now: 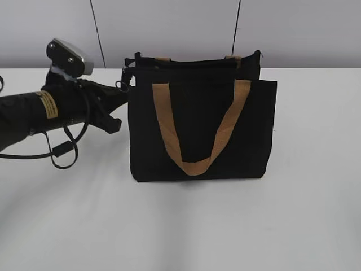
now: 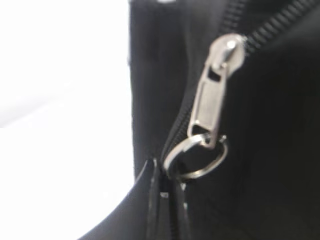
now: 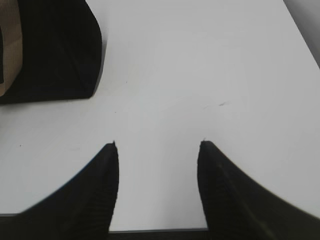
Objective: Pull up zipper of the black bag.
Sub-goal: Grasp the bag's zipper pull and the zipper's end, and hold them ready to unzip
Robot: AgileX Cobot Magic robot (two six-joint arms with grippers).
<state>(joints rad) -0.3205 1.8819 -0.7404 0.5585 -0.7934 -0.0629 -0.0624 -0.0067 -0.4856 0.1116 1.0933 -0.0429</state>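
The black bag [image 1: 197, 130] stands upright on the white table, its tan handle hanging down the front. My left gripper [image 1: 123, 84] is at the bag's top left corner. In the left wrist view the silver zipper [image 2: 215, 95] sits on the black zip track, and its ring pull [image 2: 196, 160] hangs toward my left gripper [image 2: 165, 187], whose fingers are pinched together on the ring's near edge. My right gripper [image 3: 157, 147] is open and empty over bare table, with the bag's lower corner [image 3: 55, 50] to its upper left. The right gripper does not show in the exterior view.
The white table [image 1: 180, 226] runs out in front of the bag and to both sides. My left arm and its loose cable [image 1: 62, 152] lie left of the bag. A grey wall stands behind. The table's near edge [image 3: 160, 231] is just under my right gripper.
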